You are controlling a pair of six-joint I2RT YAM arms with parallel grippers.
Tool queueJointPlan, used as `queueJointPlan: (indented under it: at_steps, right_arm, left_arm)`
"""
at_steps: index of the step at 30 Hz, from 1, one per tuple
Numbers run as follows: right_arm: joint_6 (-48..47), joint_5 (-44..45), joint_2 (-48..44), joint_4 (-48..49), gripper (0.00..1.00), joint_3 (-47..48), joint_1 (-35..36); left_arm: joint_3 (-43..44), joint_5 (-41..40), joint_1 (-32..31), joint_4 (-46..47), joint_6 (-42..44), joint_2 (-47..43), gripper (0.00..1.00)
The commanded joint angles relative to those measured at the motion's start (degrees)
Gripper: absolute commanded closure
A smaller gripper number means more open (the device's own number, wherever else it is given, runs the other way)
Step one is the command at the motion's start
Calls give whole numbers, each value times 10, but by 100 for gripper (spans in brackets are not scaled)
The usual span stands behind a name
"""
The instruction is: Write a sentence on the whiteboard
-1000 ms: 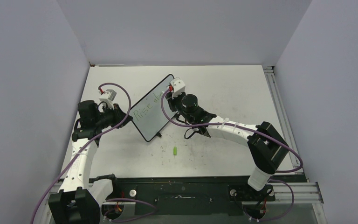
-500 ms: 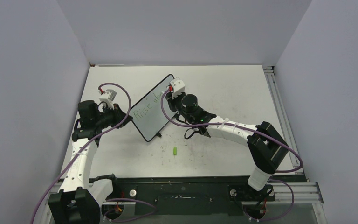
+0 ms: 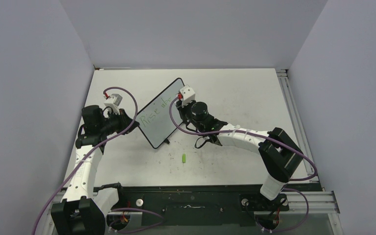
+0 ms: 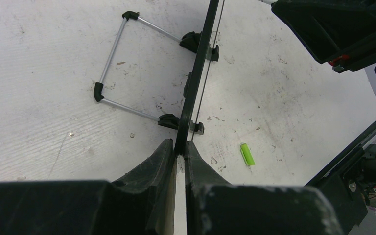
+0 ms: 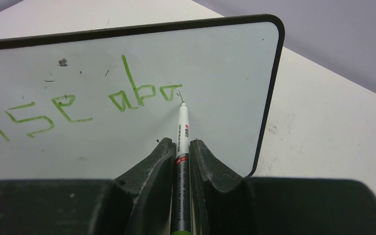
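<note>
Top external view: the small rectangular white board with a thin black frame (image 3: 159, 113) stands on edge at the middle of the scuffed white tabletop (image 3: 235, 93). Its long axis runs diagonally from near-left to far-right, and its writing face is turned toward the right arm. The left gripper (image 4: 180, 147) has its black fingers pressed together on the board's near end edge. A thin silver wire stand with black corners (image 4: 112, 73) props the board from behind.

The right gripper (image 5: 181, 143) is clamped on a slim white marker pen (image 5: 182, 122) that points straight out from the wrist. Its tip touches the board just right of the green handwritten lettering (image 5: 78, 105), which reads "Rise abo". A small green cap (image 3: 184, 158) lies on the tabletop, near the board.
</note>
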Motion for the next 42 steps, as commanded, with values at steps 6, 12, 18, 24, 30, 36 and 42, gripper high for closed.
queueJointPlan:
  at_steps: [6, 12, 18, 24, 30, 36, 42]
  right_arm:
    - [4, 7, -3, 25, 95, 4, -6]
    - [2, 0, 1, 28, 95, 16, -7]
    - [1, -8, 5, 31, 95, 34, -5]
    - [1, -11, 8, 35, 95, 42, -3]
    - [1, -17, 10, 34, 95, 51, -2]
    - [-3, -18, 9, 36, 95, 58, 3]
    - [-3, -14, 12, 36, 95, 58, 4]
  left_arm:
    - [25, 9, 1, 17, -1, -12, 100]
    - [26, 9, 1, 17, -1, -11, 100]
    - [27, 9, 1, 18, -1, -11, 100]
    - [26, 9, 1, 18, -1, -11, 100]
    - [26, 10, 2, 18, -1, -11, 100]
    - [27, 10, 2, 18, -1, -12, 100]
    - [26, 10, 1, 18, -1, -11, 100]
